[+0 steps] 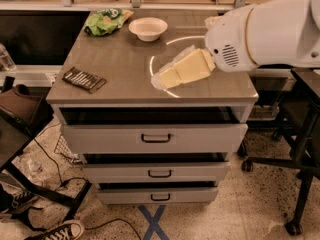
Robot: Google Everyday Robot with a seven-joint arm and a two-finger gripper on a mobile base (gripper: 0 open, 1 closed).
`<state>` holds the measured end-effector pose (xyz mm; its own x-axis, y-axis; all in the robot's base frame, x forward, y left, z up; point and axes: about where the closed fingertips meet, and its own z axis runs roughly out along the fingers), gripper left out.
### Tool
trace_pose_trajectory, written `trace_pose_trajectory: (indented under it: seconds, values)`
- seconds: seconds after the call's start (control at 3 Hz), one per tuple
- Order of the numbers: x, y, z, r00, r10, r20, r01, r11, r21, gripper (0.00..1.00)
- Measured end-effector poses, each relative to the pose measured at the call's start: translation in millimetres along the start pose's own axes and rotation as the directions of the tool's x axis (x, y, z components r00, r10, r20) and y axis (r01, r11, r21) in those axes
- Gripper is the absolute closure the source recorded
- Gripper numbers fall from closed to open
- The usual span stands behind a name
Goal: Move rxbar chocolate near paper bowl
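The rxbar chocolate [83,79], a flat dark wrapper with white lettering, lies near the front left edge of the grey cabinet top [120,66]. The paper bowl [148,28], small, white and round, stands at the back middle of the top. My gripper [162,79], pale yellow, reaches in from the right on a bulky white arm [265,31]. It hangs over the middle of the top, well right of the bar and in front of the bowl. It holds nothing that I can see.
A green snack bag [106,21] lies at the back left, next to the bowl. A white ring [172,64] is marked on the right half of the top. Several drawers [155,138] are below. A black chair base [295,174] stands at the right; cables and shoes [55,231] lie on the floor at the left.
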<state>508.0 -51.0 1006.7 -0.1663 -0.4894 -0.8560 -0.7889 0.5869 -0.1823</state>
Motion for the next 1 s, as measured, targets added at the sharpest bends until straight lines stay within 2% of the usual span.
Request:
trace_pose_trajectory:
  seconds: [0.33,0.67,1.0]
  values:
    - [-0.4,-0.7,-0.3,1.0,-0.001,0.0,0.001,1.0,0.003,0.0]
    - [-10.4,6.2,27.6,1.0,0.0,0.024,0.001,0.9999,-0.013,0.0]
    - [-25.1,30.0,95.3,0.996,0.022,0.083,-0.017,0.9982,-0.058,0.0]
